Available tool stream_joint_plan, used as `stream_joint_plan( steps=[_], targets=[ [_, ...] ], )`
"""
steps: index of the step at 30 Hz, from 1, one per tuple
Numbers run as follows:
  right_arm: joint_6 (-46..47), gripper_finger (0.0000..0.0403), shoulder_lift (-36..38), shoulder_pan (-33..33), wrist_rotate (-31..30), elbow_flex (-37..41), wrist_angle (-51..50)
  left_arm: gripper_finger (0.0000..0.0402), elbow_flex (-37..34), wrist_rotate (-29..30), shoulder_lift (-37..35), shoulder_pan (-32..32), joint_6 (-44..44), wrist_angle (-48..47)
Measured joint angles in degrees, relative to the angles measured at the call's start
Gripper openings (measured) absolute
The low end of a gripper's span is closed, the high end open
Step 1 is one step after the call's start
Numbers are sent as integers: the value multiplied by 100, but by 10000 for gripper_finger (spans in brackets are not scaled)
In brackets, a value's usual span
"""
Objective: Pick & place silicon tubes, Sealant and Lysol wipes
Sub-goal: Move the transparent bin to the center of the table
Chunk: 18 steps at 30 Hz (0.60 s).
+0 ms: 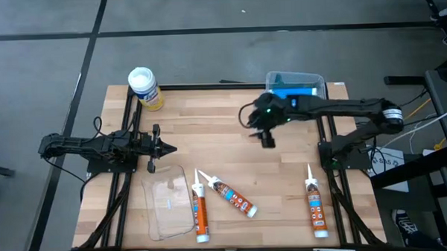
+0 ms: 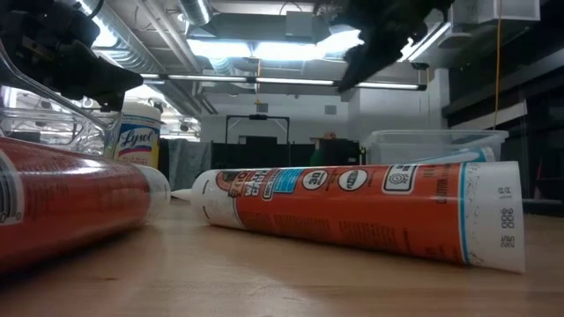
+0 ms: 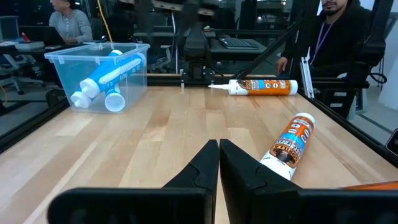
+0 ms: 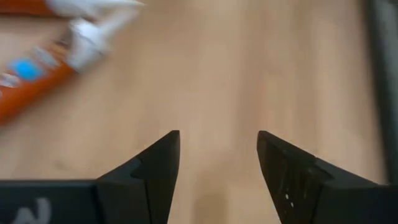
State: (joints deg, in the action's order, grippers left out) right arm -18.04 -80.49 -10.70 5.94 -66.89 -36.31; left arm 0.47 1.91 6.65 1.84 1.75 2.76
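Three orange sealant tubes lie on their sides near the table's near edge: one (image 1: 200,208) and another (image 1: 232,197) near the middle, and a third (image 1: 316,206) toward the right. The yellow Lysol wipes canister (image 1: 145,88) stands upright on its base at the far left corner, white lid up. Blue silicone tubes (image 3: 106,74) lie in a clear bin (image 1: 311,81) at the far right. My left gripper (image 1: 163,149) is shut and empty, low over the table's left side. My right gripper (image 1: 266,137) is open and empty over the table's middle, fingers pointing down; its wrist view (image 4: 217,149) shows bare wood between them.
A clear plastic tray (image 1: 166,202) lies on the table's near left, beside the orange tubes. Black frame rails run along the left and right edges of the table. People (image 3: 336,31) sit beyond the table's right side. Bare wood lies in the middle.
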Motion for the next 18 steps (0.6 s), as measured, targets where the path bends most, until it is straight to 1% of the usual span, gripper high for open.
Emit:
stream_joint_plan(
  steps=[3,5,10,18],
  targets=[
    [-45,215,-278,296,563,2,487,9,1,0,-1,0,0,0],
    [-53,216,-446,480,817,-15,740,8,0,0,-1,1,1,0],
    [-53,214,-701,848,1296,-321,944,12,1,0,0,0,0,0],
    [-43,212,-714,1408,1372,-796,1099,8,0,0,-1,0,1,0]
  ],
)
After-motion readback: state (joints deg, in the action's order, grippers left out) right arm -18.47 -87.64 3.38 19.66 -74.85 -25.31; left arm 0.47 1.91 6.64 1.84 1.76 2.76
